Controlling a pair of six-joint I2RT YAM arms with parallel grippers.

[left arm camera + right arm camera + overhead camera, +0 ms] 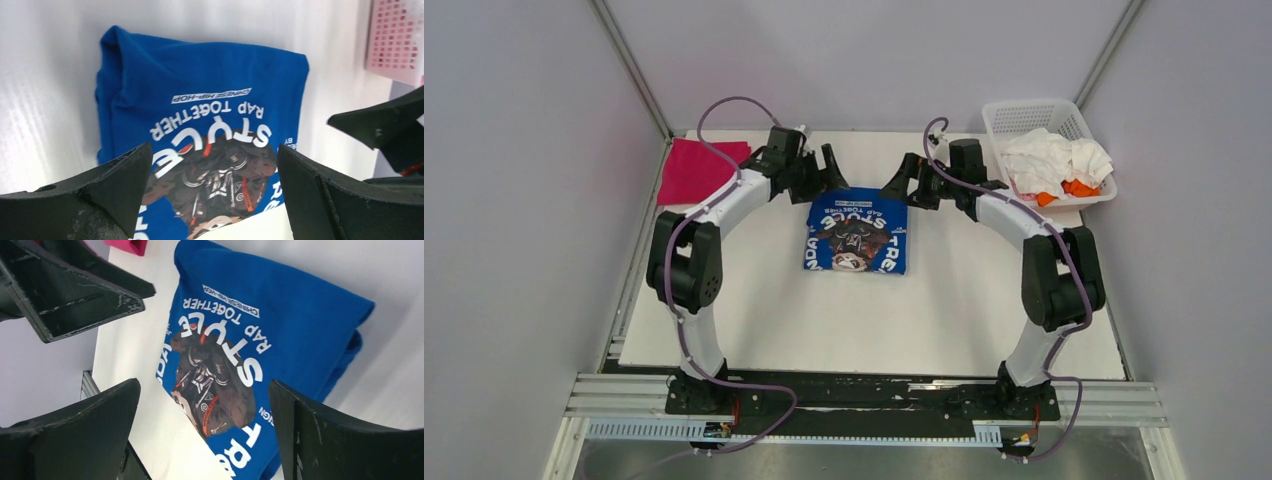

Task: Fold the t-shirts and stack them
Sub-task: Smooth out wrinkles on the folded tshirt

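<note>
Worktop (824, 320) white, metal rail (864, 400) at near edge, pale walls (524, 200) around. Folded blue t-shirt (857, 232) lies mid-worktop. Left tool (822, 170) and right tool (911, 182) both wide, holding nothing, flanking its far edge. Pink t-shirt (696, 168) far left; basket (1024, 112) of white and orange t-shirts (1059, 160) far right. Only wrist views resolve "RAP TOGETHER" print.

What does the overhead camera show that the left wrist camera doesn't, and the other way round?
Only the top view: the folded magenta shirt at the far left corner of the table, white and orange shirts heaped in the basket, the whole left arm and right arm. Only the left wrist view: the print's small lettering, close enough to read. Both: the folded blue shirt, the basket, and the left arm's open fingers, holding nothing.
</note>
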